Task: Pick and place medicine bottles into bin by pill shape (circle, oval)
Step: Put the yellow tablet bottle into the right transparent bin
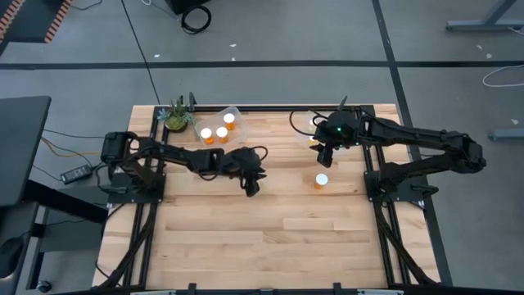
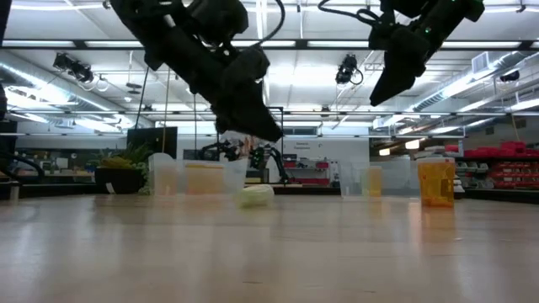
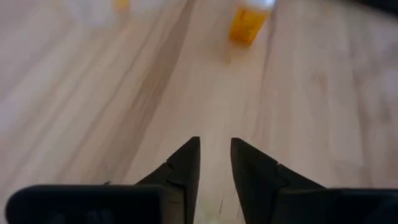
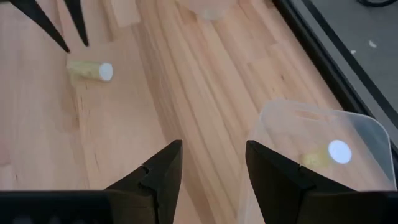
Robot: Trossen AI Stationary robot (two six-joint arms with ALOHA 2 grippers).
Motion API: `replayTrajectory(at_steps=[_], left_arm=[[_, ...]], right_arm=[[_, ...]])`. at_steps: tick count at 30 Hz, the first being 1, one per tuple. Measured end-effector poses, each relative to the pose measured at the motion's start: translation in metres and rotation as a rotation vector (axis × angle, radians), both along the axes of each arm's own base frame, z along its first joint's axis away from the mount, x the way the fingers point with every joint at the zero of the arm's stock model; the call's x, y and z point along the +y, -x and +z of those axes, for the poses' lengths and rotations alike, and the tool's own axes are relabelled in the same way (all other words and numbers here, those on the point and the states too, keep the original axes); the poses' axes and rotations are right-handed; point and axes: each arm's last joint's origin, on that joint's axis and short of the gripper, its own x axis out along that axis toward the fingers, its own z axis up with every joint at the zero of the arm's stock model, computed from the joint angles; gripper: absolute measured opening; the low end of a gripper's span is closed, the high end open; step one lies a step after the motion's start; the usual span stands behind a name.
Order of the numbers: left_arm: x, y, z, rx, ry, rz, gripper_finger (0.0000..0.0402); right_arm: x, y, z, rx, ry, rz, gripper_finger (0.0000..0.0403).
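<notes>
One orange medicine bottle point(image 1: 321, 180) with a white cap stands upright on the table; it also shows in the low view point(image 2: 435, 181) and the left wrist view point(image 3: 247, 23). A pale bottle point(image 4: 90, 70) lies on its side near my left gripper's fingertips, and shows in the low view point(image 2: 257, 195). My left gripper point(image 1: 251, 184) is open and empty above the table's middle point(image 3: 214, 143). My right gripper point(image 1: 326, 156) is open and empty, raised beside the right bin point(image 4: 211, 146). Three bottles point(image 1: 219, 129) stand in the left bin, and two bottles are in the right bin.
A clear left bin point(image 1: 214, 123) and a clear right bin point(image 4: 311, 130) stand at the table's far side. A small plant point(image 1: 177, 115) stands at the far left corner. Bare wood point(image 1: 270, 238) spreads across the near half of the table.
</notes>
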Motion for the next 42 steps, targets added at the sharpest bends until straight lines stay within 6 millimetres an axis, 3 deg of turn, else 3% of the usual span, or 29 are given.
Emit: replayTrajectory(at_steps=[3,8,11,18,32,42], left_arm=[[-0.003,0.003,-0.002,0.106,0.035,0.018,0.0111],[-0.022,0.006,0.000,0.211,0.023,0.034,0.0168],[-0.033,0.005,0.002,0.191,0.040,0.045,0.0209],[-0.043,0.002,-0.016,0.227,0.025,0.144,0.0281],[-0.059,-0.002,-0.045,0.250,-0.049,0.259,0.0266],[-0.059,0.002,-0.057,0.330,-0.068,0.263,0.0225]], right_arm=[[0.000,0.001,0.001,-0.008,-0.001,-0.004,0.0184],[0.000,-0.001,-0.005,-0.018,0.013,0.005,0.0184],[-0.001,-0.003,-0.010,-0.045,0.032,0.015,0.0184],[-0.001,-0.003,-0.017,-0.038,0.037,0.022,0.0184],[0.004,0.002,-0.018,0.002,0.026,0.039,0.0184],[0.010,0.024,0.006,-0.128,0.092,0.024,0.0184]])
